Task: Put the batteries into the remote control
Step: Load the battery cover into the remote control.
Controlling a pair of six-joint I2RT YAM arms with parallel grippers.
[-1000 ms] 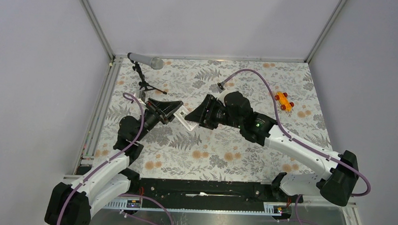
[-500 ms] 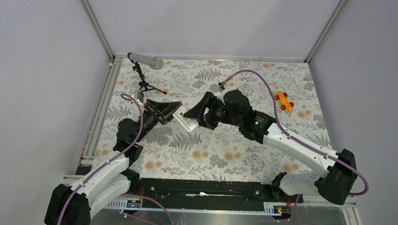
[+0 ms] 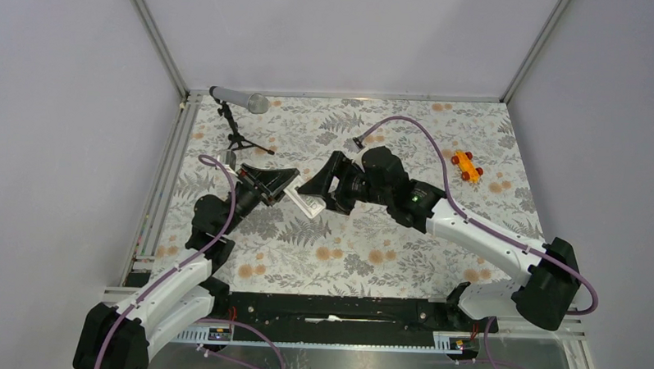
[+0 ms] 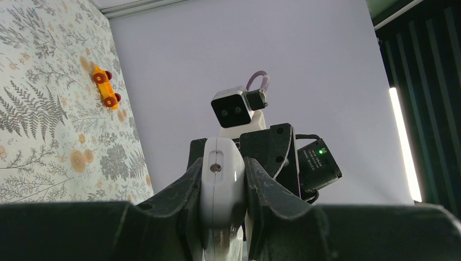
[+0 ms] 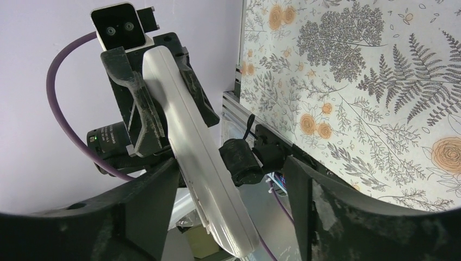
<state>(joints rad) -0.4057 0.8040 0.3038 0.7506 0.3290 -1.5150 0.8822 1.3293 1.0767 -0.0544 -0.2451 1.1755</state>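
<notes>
The remote control is held above the desk, near its left-centre. One end is clamped firmly in the closed left hand and the other end juts toward the right arm. In the left wrist view the white body is seen pinched between both fingers, with a small screw showing on its end.

The right hand is spread open. In the right wrist view its two fingers stand on either side of the remote's free end, with a gap on each side, so nothing is gripped by it.

No batteries can be seen in any view, and it cannot be told whether the compartment is open, shut or already filled. The step in hand is judged to be work on the remote held between the two hands, either the cover or a re-grip.

Next, the right fingers are likely to be needed on the cover or on a battery, while the left grip is kept steady. The orange toy car and the microphone lie well apart from this.
</notes>
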